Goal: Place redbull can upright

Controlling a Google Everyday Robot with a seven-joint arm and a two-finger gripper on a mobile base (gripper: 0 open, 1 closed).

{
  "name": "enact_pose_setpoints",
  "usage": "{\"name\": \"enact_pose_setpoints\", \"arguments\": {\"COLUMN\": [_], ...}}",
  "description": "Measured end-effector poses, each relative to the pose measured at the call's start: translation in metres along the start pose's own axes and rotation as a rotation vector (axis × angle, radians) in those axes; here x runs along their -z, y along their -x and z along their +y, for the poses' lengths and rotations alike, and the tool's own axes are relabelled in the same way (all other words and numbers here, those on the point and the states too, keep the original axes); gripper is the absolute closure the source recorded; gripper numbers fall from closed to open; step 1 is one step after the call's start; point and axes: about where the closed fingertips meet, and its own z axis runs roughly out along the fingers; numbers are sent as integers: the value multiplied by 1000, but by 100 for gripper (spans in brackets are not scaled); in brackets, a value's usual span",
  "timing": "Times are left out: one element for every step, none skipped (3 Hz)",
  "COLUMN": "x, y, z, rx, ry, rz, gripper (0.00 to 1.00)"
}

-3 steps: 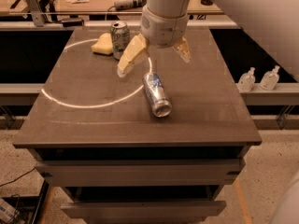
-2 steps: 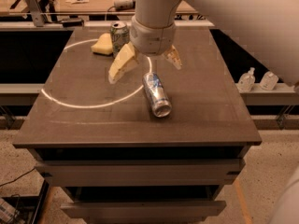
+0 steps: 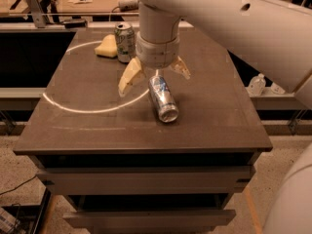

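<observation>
The redbull can [image 3: 163,99], slim and silver with blue panels, lies on its side near the middle of the dark table [image 3: 97,130], its open end toward the front right. My gripper [image 3: 155,78] hangs straight over the can's far end, open, with one cream finger [image 3: 130,77] to the left of the can and the other finger [image 3: 181,67] to the right. The fingers straddle the can's upper end and do not close on it.
A wider white-and-green can [image 3: 125,42] stands upright at the back, next to a yellow sponge [image 3: 107,47]. A pale ring marks the table top on the left. Plastic bottles [image 3: 257,84] stand on a grey ledge to the right.
The gripper has moved mainly down, from higher up near the middle of the table to directly over the far end of the lying can. The can has not moved.
</observation>
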Motion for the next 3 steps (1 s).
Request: {"name": "enact_pose_setpoints", "arguments": {"x": [-12, -21, -23], "y": [-1, -4, -5], "z": [-1, 1, -2], "rx": [-22, -25, -22], "ry": [1, -12, -26], "rz": [11, 25, 22], "gripper": [0, 4, 19]}}
